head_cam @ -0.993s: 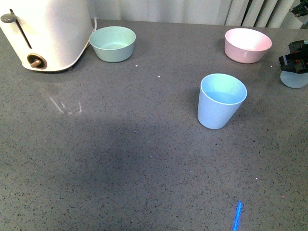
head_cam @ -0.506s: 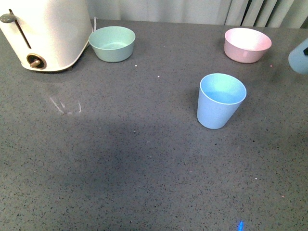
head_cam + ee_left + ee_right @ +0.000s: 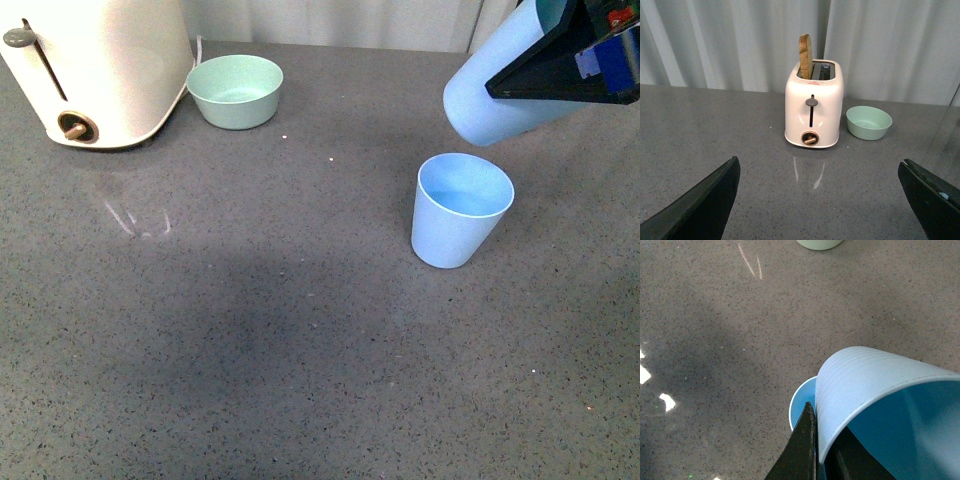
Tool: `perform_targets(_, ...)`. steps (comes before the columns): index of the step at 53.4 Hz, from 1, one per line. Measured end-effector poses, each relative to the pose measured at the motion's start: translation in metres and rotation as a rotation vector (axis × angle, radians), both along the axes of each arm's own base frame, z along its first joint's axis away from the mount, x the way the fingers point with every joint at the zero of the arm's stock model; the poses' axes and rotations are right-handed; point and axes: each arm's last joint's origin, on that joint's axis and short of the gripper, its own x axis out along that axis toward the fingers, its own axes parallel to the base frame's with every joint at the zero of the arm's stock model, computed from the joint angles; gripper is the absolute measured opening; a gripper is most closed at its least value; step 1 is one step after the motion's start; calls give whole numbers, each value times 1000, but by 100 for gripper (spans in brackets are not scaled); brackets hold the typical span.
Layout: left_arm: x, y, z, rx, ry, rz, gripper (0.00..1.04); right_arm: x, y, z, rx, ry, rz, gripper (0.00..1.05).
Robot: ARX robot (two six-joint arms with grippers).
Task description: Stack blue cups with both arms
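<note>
One blue cup [image 3: 460, 210] stands upright on the grey table, right of centre. A second blue cup [image 3: 495, 95] hangs tilted in the air just above and behind it, base pointing down-left. My right gripper [image 3: 545, 75] is shut on its wall near the rim. In the right wrist view the held cup [image 3: 875, 385] fills the lower right, pinched by the right gripper [image 3: 820, 450]; the standing cup [image 3: 801, 407] shows as a blue crescent beneath it. My left gripper [image 3: 817, 200] is open with nothing between its fingers and does not show in the front view.
A white toaster [image 3: 100, 65] stands at the back left with a mint-green bowl [image 3: 235, 90] beside it. The left wrist view faces the toaster [image 3: 814, 112], which holds a slice of bread, and the bowl [image 3: 869, 122]. Curtains hang behind the table.
My right gripper has carried the blue cup in from the right edge, up and leftward, to just above the standing cup. It now hides the pink bowl.
</note>
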Motion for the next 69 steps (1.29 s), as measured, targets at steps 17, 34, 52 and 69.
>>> perform_targets(17, 0, 0, 0, 0, 0, 0, 96, -1, 9, -23, -43, 71, -3, 2)
perform_targets(34, 0, 0, 0, 0, 0, 0, 96, 1, 12, -36, -51, 108, -25, 29)
perform_targets(52, 0, 0, 0, 0, 0, 0, 96, -6, -24, 9, 78, -89, -170, 81)
perform_targets(69, 0, 0, 0, 0, 0, 0, 96, -33, -69, 29, 243, -194, -407, 94)
